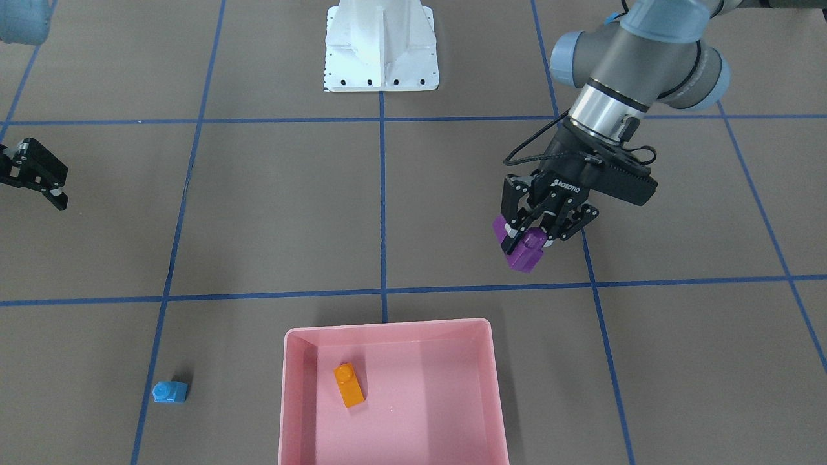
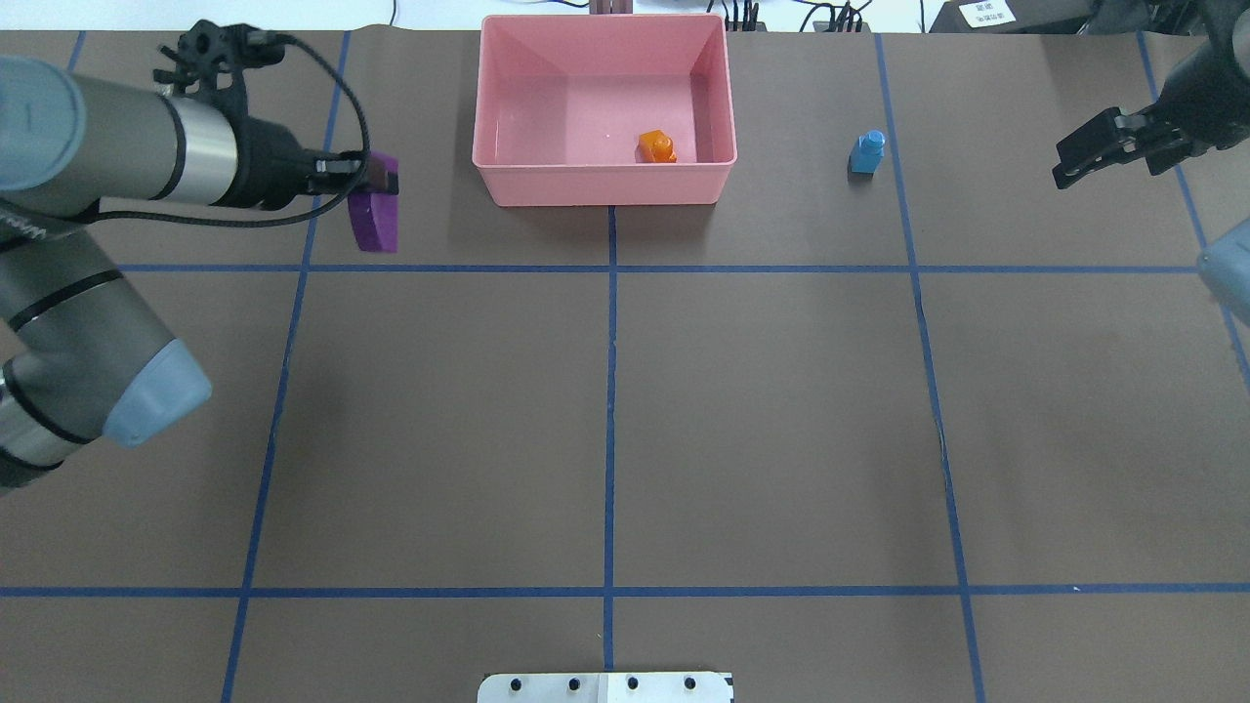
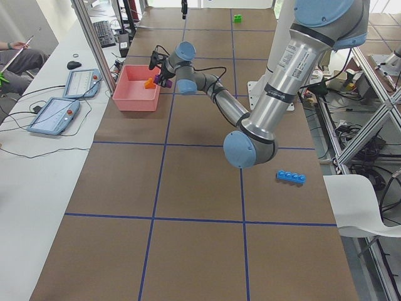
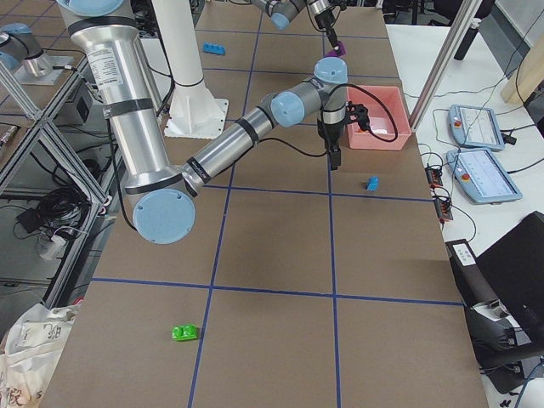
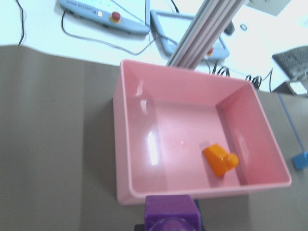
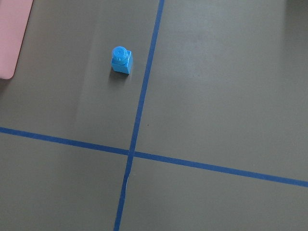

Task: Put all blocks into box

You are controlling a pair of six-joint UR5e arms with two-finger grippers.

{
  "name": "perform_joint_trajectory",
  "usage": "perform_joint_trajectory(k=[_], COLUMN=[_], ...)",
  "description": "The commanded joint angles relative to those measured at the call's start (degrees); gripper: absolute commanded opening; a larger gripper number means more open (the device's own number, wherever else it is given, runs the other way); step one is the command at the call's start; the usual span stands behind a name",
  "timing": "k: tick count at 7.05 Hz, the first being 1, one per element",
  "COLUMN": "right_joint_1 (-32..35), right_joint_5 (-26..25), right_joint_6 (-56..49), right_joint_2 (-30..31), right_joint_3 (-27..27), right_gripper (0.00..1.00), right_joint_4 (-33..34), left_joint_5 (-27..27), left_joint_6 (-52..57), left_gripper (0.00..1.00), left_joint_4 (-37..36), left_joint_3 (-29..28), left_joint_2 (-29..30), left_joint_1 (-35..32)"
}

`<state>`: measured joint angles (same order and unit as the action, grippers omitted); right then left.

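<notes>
My left gripper (image 1: 526, 237) is shut on the purple sloped block (image 1: 523, 258) and holds it above the table, to the robot's left of the pink box (image 1: 294, 400). The wrist view shows that block (image 5: 171, 214) at its bottom edge, just short of the box's near wall (image 5: 122, 159). An orange block (image 1: 349, 385) lies inside the box. On the table beyond the box's other side stands a small blue block (image 1: 170, 391). My right gripper (image 2: 1069, 161) hovers open and empty past it. A long blue block (image 3: 291, 177) and a green block (image 4: 184, 332) lie far off.
The white robot base plate (image 1: 381, 58) sits at the table's robot side. Blue tape lines (image 2: 610, 391) divide the brown table into squares. Tablets and cables (image 3: 53, 116) lie on a white bench beyond the box.
</notes>
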<state>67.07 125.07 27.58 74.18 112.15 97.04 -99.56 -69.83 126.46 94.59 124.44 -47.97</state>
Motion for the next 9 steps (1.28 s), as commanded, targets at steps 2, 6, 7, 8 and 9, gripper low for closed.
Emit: perform_joint_trajectory(k=[2, 6, 7, 8, 9], right_joint_1=[-0.27, -1.76, -2.2, -2.46, -2.55], right_joint_5=[-0.09, -0.44, -0.62, -0.62, -0.62], right_joint_6=[0.1, 0.28, 0.28, 0.28, 0.28], right_joint_2=[-0.87, -6.94, -8.25, -9.4, -11.23], right_joint_3=[-5.52, -21.42, -22.92, -24.42, -26.26], right_gripper=[1.0, 1.0, 1.0, 1.0, 1.0], right_joint_4=[-5.79, -17.29, -17.49, -17.58, -17.5], left_joint_5=[16.03, 22.48, 22.48, 22.22, 21.95], left_joint_6=[-2.68, -2.25, -1.72, -1.63, -1.54], left_gripper=[0.0, 0.6, 0.94, 0.97, 0.99], left_joint_4=[0.81, 1.51, 1.51, 1.34, 1.25], left_joint_3=[-22.08, -33.58, -33.76, -33.68, -33.42], left_joint_2=[16.84, 20.84, 20.58, 20.32, 20.23], left_joint_1=[3.39, 9.63, 10.69, 10.7, 10.61])
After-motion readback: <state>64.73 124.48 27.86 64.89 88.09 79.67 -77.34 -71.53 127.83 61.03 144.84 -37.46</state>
